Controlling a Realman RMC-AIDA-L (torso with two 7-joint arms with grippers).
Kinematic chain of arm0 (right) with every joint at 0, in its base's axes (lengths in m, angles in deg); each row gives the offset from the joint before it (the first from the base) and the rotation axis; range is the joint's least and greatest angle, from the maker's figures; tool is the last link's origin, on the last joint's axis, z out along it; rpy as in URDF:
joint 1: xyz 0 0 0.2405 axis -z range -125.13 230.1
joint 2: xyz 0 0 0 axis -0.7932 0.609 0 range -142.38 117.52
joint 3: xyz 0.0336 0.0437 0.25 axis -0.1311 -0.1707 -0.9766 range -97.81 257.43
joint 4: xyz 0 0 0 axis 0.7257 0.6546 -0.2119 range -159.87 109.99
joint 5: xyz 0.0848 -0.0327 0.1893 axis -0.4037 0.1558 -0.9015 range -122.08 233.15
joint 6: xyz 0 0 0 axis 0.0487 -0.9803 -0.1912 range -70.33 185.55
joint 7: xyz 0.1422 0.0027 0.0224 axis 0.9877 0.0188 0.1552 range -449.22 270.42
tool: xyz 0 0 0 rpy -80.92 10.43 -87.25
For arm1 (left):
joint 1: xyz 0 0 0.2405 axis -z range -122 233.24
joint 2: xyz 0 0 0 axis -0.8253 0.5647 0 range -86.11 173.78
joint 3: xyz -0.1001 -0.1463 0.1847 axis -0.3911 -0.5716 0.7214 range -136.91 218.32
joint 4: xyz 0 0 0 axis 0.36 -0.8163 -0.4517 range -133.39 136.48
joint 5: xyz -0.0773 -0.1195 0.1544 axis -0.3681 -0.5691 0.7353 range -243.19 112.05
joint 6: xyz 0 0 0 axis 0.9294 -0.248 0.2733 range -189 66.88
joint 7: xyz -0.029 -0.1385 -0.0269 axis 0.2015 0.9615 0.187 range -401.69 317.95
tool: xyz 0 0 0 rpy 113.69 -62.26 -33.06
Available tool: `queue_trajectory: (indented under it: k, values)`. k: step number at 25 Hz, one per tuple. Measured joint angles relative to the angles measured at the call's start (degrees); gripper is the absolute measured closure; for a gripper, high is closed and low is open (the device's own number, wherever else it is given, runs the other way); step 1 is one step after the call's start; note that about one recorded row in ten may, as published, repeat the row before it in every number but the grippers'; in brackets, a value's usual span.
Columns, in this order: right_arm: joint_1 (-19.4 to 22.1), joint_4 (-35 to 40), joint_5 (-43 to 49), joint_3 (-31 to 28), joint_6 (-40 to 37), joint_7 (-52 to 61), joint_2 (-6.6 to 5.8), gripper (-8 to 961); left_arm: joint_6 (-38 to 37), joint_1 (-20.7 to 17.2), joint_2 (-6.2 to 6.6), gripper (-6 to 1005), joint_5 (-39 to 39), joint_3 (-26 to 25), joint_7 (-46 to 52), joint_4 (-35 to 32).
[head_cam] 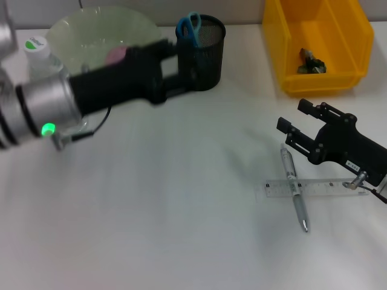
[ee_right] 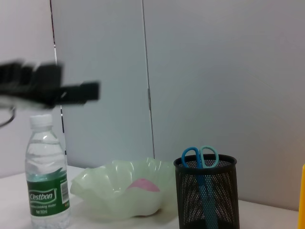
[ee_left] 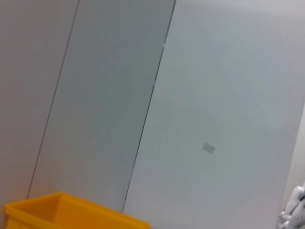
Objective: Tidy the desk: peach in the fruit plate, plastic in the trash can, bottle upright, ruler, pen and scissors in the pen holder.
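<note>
On the far side of the desk [head_cam: 151, 199], the left gripper [head_cam: 172, 66] hangs open beside the pen holder [head_cam: 205, 51] — scissors [head_cam: 190, 27] inside. Right gripper [head_cam: 296, 124], jaws apart, hovers near pen [head_cam: 294, 187] and ruler [head_cam: 314, 188] — pen lying across ruler.

Bright, even overhead light, soft shadows on the desk [head_cam: 181, 199]. Left arm [head_cam: 109, 84] motion-blurred, its 9 o'clock end washed out.
</note>
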Motion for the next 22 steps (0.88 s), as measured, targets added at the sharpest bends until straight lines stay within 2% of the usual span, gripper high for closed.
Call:
queue_trajectory:
  k: [1, 3, 6, 11, 14, 22]
  values:
    - [0.0, 0.0, 0.0, 0.0, 0.0, 0.4, 0.0, 337, 0.0, 0.0, 0.0, 287, 0.0, 0.0, 0.0, 0.0]
    - [-0.1, 0.1, 0.0, 0.0, 0.0, 1.5, 0.0, 337, -2.1, -2.4, 0.0, 287, 0.3, 0.2, -8.1, 2.9]
    - [-0.2, 0.6, -0.1, 0.0, 0.0, 3.5, 0.0, 337, -2.2, -4.5, -0.04, 287, 0.7, 1.4, -14.5, 4.5]
    - [0.0, 1.8, -0.1, -0.1, -0.2, 5.8, -0.05, 336, -2.1, -5.3, 0.05, 288, 0.7, 2.3, -23.5, 10.3]
    - [0.1, 2.0, -0.1, -0.1, -0.6, 6.0, -0.06, 336, -2.0, -5.5, 0.08, 288, 0.8, 2.7, -26.8, 12.7]
    - [0.0, 2.5, -0.2, -0.2, -1.0, 9.2, -0.09, 242, -1.2, -5.9, -0.01, 288, 1.4, 2.9, -28.8, 14.6]
